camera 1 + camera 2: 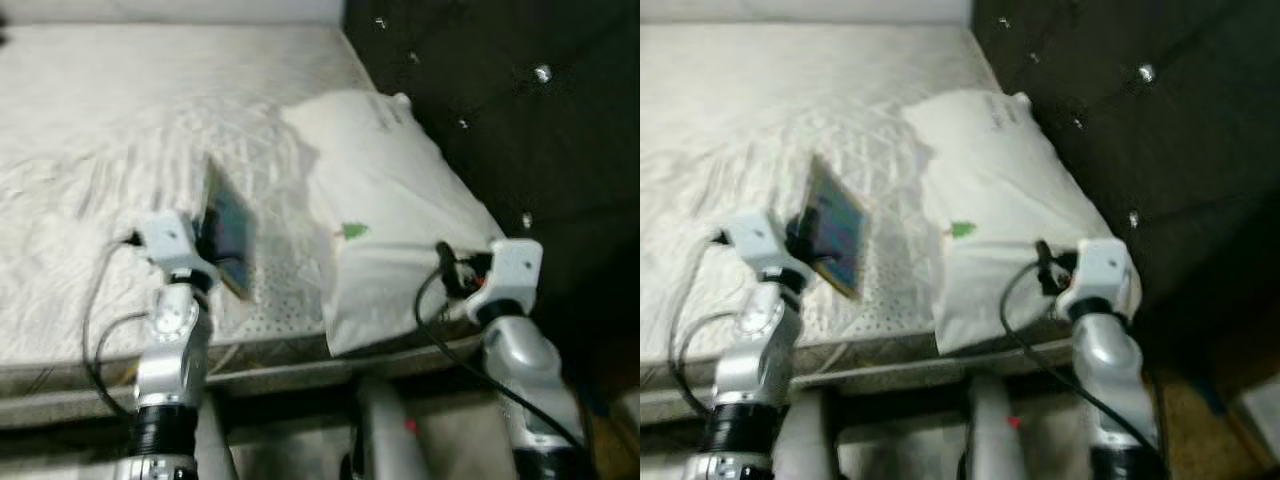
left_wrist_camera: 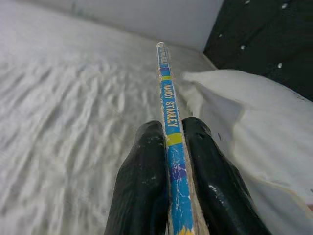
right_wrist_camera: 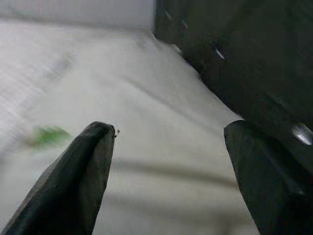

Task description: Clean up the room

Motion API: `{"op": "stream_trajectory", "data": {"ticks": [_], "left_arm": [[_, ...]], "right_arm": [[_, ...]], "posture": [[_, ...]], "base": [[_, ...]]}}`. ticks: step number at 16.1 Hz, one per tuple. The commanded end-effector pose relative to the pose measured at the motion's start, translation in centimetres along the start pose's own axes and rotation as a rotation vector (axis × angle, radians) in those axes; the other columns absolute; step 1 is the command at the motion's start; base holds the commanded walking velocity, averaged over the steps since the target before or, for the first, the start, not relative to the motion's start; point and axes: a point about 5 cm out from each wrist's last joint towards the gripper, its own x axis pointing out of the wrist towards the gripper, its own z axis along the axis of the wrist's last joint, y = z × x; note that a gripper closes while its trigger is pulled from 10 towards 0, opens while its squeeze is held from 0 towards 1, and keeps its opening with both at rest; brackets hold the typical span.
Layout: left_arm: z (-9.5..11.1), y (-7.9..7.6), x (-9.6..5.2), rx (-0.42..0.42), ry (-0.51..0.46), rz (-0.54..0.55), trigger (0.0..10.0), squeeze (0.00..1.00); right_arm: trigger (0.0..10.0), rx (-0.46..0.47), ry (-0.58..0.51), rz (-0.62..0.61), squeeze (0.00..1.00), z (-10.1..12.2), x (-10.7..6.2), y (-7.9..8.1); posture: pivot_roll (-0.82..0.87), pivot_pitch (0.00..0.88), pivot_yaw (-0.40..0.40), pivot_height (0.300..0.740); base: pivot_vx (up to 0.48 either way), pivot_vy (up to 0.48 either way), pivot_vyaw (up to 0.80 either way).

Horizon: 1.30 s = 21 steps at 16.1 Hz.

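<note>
A white quilted mattress [image 1: 120, 150] and a white pillow [image 1: 390, 200] with a small green mark lie ahead of both grippers. The left gripper [image 2: 168, 147] pinches a thin blue-spined book [image 2: 168, 112] upright between its fingers; its wrist view alone shows the spine lettering, with the cover hidden edge-on. The right gripper [image 3: 168, 142] hangs spread wide just over the pillow, which is blurred.

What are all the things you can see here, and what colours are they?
Bed: one, white quilted cover, spreads across the scene under everything.
Pillow: one, white with a small green mark, at the bed's near corner beside the headboard.
Headboard: one, black with shiny buttons, along the bed's right side.
Book: one, thin, blue spine with yellow bands, held upright over the bed, left of the pillow.
Left tool: one, black fingers shut on the book's spine.
Right tool: one, black fingers open, over the pillow.
</note>
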Motion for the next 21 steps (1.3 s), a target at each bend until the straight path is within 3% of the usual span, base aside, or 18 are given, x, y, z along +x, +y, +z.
{"op": "stream_trajectory", "data": {"ticks": [1, 2, 5, 11, 13, 16, 21], "left_arm": [[0.3, 0.9, 0.5, -0.082, 0.009, 0.039, 10.0, 0.0], [-0.3, 0.6, 0.9, -0.187, 0.04, 0.036, 10.0, 0.0], [-0.9, -0.7, 2.2, -0.33, 0.064, -0.014, 10.0, 0.0], [-1.7, -0.6, 4.5, -0.374, 0.089, -0.074, 10.0, 0.0], [-2.5, -1.5, 4.8, -0.389, 0.109, -0.132, 10.0, 0.0], [-3.3, -2.0, 5.1, -0.412, 0.134, -0.133, 10.0, 0.0], [-3.5, -1.9, 5.1, -0.417, 0.144, -0.128, 10.0, 0.0]], "right_arm": [[10.0, 0.005, 0.006, 0.018, 0.0, -0.1, -0.2, 0.3], [10.0, 0.007, 0.004, 0.023, 0.0, 0.0, -0.3, 0.4], [10.0, 0.0, 0.006, 0.025, 0.0, 0.3, -0.6, 0.0], [10.0, -0.02, 0.016, 0.023, 0.0, 1.0, -1.9, -0.9], [10.0, -0.037, 0.024, 0.012, 0.0, 1.2, -2.6, -1.7], [10.0, -0.058, 0.012, 0.009, 0.0, 2.1, -2.8, -2.3], [10.0, -0.065, 0.007, 0.008, 0.0, 2.5, -2.9, -2.5]], "posture": [[-0.06, 0.0, -0.045, 0.567], [-0.07, 0.0, -0.048, 0.567], [-0.09, 0.0, -0.055, 0.567], [-0.19, 0.0, -0.061, 0.567], [-0.23, 0.0, -0.062, 0.567], [-0.28, 0.0, -0.061, 0.567], [-0.3, 0.0, -0.06, 0.567]], "base": [[0.0, 0.0, 0.0], [0.0, 0.0, 0.0], [0.0, 0.0, 0.0], [0.0, 0.0, 0.0], [0.0, 0.0, 0.0], [0.0, 0.0, 0.0], [0.0, 0.0, 0.0]]}}
